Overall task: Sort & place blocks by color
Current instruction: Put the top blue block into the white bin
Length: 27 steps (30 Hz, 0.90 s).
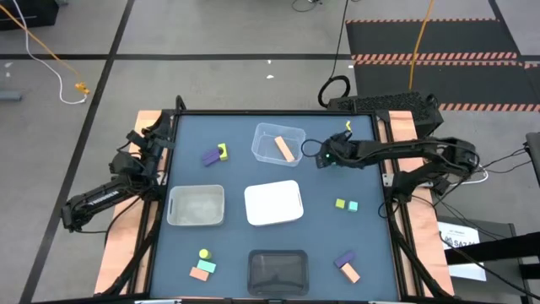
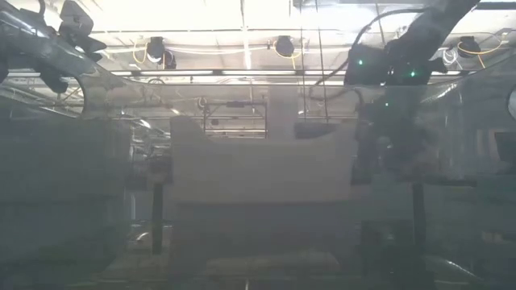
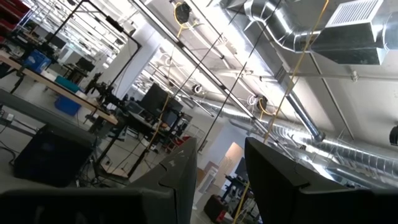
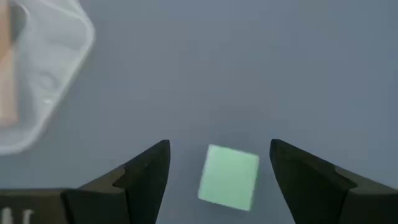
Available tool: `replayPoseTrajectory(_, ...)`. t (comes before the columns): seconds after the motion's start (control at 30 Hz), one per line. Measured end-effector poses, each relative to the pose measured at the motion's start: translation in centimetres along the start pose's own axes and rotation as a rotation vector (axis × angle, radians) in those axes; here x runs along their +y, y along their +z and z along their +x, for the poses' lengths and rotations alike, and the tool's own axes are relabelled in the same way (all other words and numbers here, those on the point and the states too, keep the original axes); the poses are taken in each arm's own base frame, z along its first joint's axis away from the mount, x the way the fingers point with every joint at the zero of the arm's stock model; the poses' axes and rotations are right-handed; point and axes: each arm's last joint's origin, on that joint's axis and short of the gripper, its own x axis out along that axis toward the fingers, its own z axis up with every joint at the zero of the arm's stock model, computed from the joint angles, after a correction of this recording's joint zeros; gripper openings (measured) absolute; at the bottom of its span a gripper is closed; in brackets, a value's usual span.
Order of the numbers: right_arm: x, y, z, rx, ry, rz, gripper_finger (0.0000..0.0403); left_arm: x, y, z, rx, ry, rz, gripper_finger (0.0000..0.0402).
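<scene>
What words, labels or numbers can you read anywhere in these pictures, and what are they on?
White sheet on the floor right of the table: dark print, too small to read.
Right tool's left finger: a white mark at the picture's edge, cut off, unreadable.
Bins and blocks: no text visible.
Nothing else legible in any view.

Blocks scattered on the mat: purple bar [image 1: 210,157] touching yellow block [image 1: 223,151] upper left; orange bar [image 1: 283,149] in clear bin [image 1: 263,133] upper centre; mint cube [image 4: 228,177] flat between open right fingers; yellow-green [image 1: 340,203] and teal cubes [image 1: 353,205] side by side, right.
</scene>
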Motion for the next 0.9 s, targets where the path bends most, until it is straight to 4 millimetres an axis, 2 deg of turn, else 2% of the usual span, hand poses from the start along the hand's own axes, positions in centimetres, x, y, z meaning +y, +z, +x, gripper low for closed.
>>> replayPoseTrajectory(0.2, 0.2, -0.7, 1.2, 0.033, -0.044, -0.021, 0.0264, 0.0, 0.0, 0.0, 0.0, 0.0, -0.001, 0.0136)
replayPoseTrajectory(0.33, 0.3, -1.1, 2.0, 0.058, -0.078, -0.044, 0.0243, 0.0, 0.0, 0.0, 0.0, 0.0, 0.0, 0.0136)
replayPoseTrajectory(0.43, 0.3, -1.2, 2.3, 0.061, -0.086, -0.051, 0.0207, 0.0, 0.0, 0.0, 0.0, 0.0, 0.0, 0.0136)
replayPoseTrajectory(0.6, 0.4, -1.1, 2.3, 0.053, -0.077, -0.046, 0.0113, 0.0, 0.0, 0.0, 0.0, 0.0, 0.0, 0.0136)
replayPoseTrajectory(0.77, 0.8, -1.1, 2.3, 0.015, -0.061, -0.042, 0.0112, 0.0, 0.0, 0.0, 0.0, 0.0, 0.0, 0.0136)
replayPoseTrajectory(0.9, 1.5, -0.5, 1.7, -0.058, 0.022, 0.009, 0.0112, 0.0, 0.0, 0.0, 0.0, 0.0, 0.0, 0.0136)
